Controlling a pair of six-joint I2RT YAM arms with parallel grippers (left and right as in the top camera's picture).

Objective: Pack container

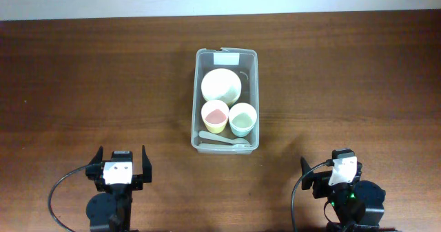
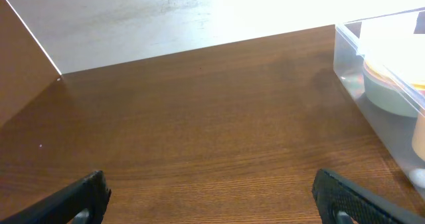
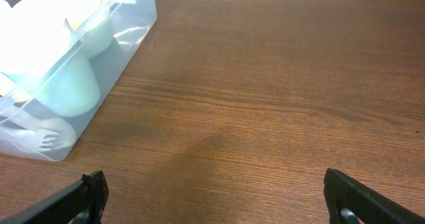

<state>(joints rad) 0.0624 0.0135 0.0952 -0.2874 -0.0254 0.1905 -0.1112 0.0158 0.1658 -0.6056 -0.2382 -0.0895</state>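
Observation:
The clear plastic container [image 1: 253,101] sits at the middle of the table with a pale label at its far end. Inside it are a cream bowl [image 1: 221,85], a yellow cup with a pink inside [image 1: 214,116], a pale green cup [image 1: 242,119] and a white fork [image 1: 224,138]. The container also shows at the right edge of the left wrist view [image 2: 382,127] and the top left of the right wrist view [image 3: 129,24]. My left gripper [image 1: 121,163] [image 2: 211,197] is open and empty at the front left. My right gripper [image 1: 332,170] [image 3: 216,199] is open and empty at the front right.
The brown wooden table [image 1: 83,87] ends at a pale wall along the far edge [image 1: 103,1]. Both arm bases stand at the front edge, well apart from the container.

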